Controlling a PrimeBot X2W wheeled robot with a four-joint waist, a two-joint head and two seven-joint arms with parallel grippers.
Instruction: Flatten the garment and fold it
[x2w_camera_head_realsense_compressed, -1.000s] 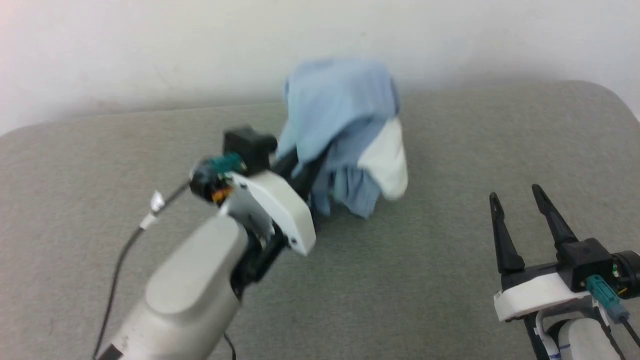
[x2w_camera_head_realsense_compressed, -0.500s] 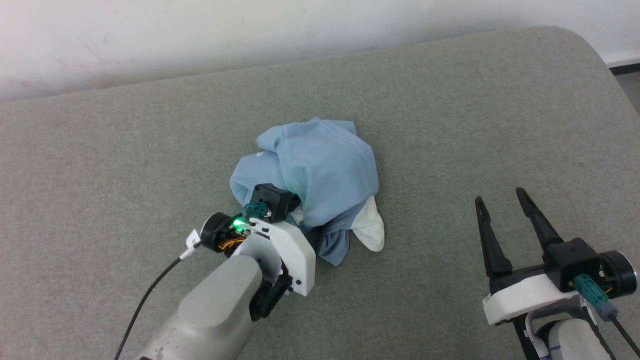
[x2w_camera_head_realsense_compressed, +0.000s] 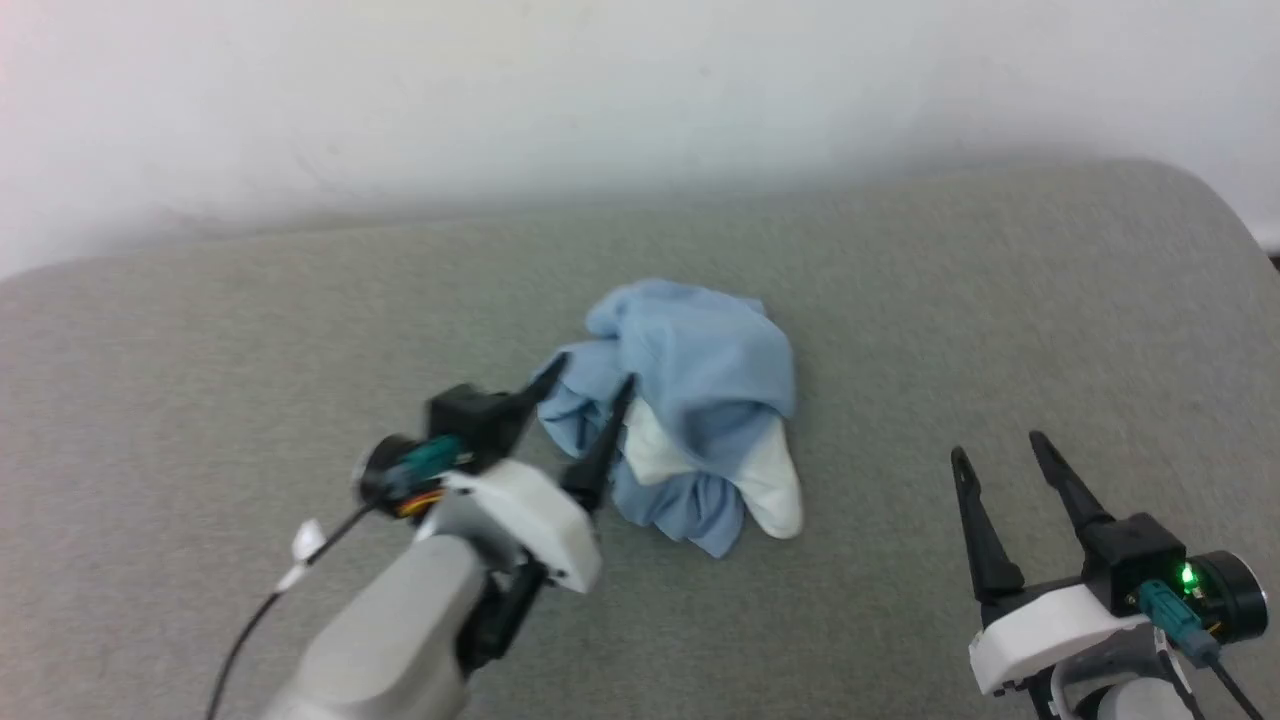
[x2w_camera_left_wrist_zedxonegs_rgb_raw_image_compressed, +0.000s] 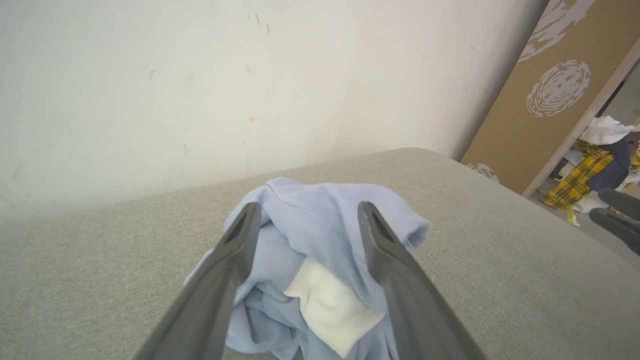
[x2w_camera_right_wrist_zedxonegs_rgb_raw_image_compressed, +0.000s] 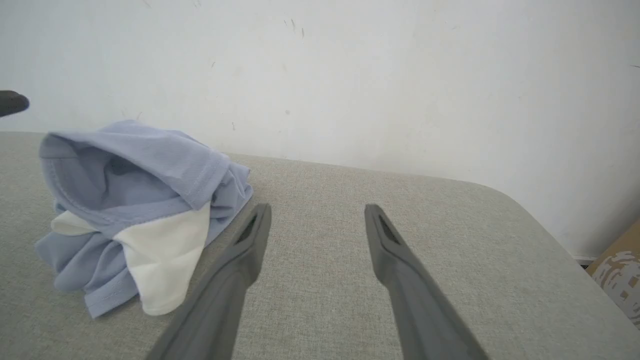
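Light blue T-shirt lies bunched on the grey tabletop. Left gripper released, jaws spread at the T-shirt's edge; right gripper released, well apart from it. Risk: pinching several layers, so the heap lifts unflattened.

Soft knit cloth garment on matt, coarse-woven grey upholstery.

Nothing legible in any view

The brown board, upper right of the left wrist view, bears white swirl prints, not letters. The white tag on the cable, lower left of the head view, is too blurred to read, and the garment shows no lettering.
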